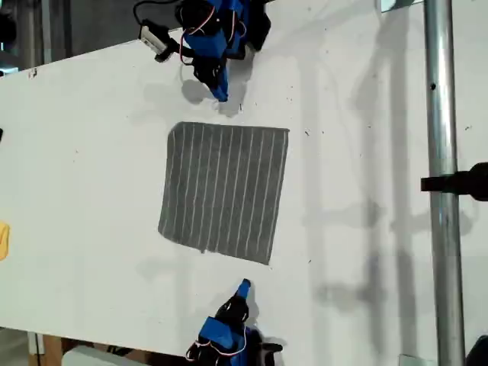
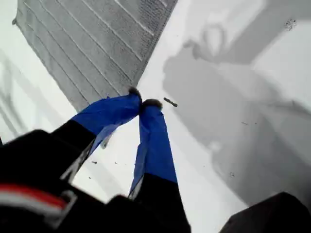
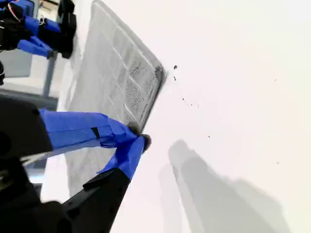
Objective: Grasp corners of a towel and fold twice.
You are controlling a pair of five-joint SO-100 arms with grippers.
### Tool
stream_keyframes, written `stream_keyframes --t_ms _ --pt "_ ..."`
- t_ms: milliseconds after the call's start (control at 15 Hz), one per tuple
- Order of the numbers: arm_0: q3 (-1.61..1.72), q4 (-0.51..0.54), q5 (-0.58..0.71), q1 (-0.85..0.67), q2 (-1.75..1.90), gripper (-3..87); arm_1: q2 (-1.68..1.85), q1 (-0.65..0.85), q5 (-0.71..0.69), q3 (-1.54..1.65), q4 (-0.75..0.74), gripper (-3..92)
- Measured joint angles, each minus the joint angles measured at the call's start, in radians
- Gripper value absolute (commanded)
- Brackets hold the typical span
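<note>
The grey striped towel lies flat and unfolded on the white table. In the exterior view my first gripper hovers just beyond the towel's top edge. It is shut, with nothing in it. The first wrist view shows its blue fingertips closed together just short of the towel. My second gripper sits below the towel's bottom right corner in the exterior view, also shut and holding nothing. Its tips meet beside the towel, close to one corner.
A vertical metal pole with a black clamp stands at the exterior view's right. A yellow object shows at its left edge. The table's front edge runs along the bottom, by the second arm's base.
</note>
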Motion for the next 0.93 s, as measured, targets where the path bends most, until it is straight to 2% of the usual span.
stream_keyframes --t_ms 67,133,267,333,667,733,933 --pt "0.0 0.0 -0.009 0.0 0.0 -2.8 0.0 0.0 0.0 0.0 0.0 4.4" --pt "0.0 0.0 -0.129 0.0 0.0 -2.8 0.0 0.0 0.0 0.0 0.0 4.4" --pt "0.0 0.0 -0.546 0.0 0.0 -2.9 0.0 0.0 0.0 0.0 0.0 4.4" --pt "0.0 0.0 -0.627 -0.009 0.0 -2.9 0.0 0.0 0.0 0.0 0.0 4.4" --pt "0.0 -0.002 -0.678 -0.026 0.0 -2.9 0.0 0.0 0.0 0.0 0.0 4.6" --pt "0.0 -0.011 -0.68 -0.026 0.0 -2.9 0.0 0.0 0.0 0.0 0.0 -0.2" --pt "-0.015 -0.057 -0.683 -0.038 0.0 -2.9 0.009 -0.005 -0.009 0.0 0.0 -0.2"
